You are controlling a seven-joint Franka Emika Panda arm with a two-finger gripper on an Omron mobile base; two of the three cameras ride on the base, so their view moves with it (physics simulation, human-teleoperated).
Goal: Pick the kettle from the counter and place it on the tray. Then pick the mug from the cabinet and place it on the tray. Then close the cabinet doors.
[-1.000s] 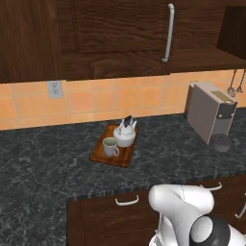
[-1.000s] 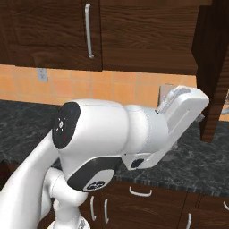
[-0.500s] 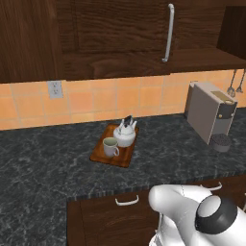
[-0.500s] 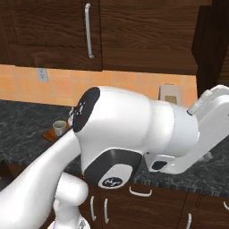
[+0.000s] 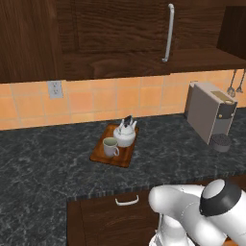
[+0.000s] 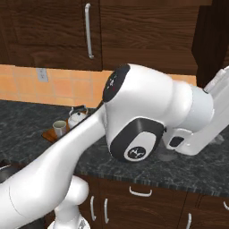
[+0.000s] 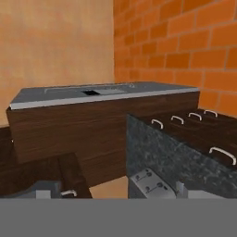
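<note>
The white kettle and the pale mug both stand on the reddish-brown tray, mid-counter. Overhead hangs the dark wood cabinet. One of the cabinet doors lies flat, with its silver bar handle showing. The other door stands out edge-on at the right. My arm reaches off to the right, far from the tray. In the hand view my gripper is open with nothing between its fingers, and it faces away from the counter's things.
A boxy grey-brown appliance stands at the counter's right end with a round dark drip tray at its front. Utensils hang on the wall beyond. The hand view looks at a grey-topped wooden island, a brick wall and drawer fronts.
My arm has swung further right; its elbow now fills the middle of the right base view and the hand has gone off the right edge. Kettle, mug and tray have not moved.
</note>
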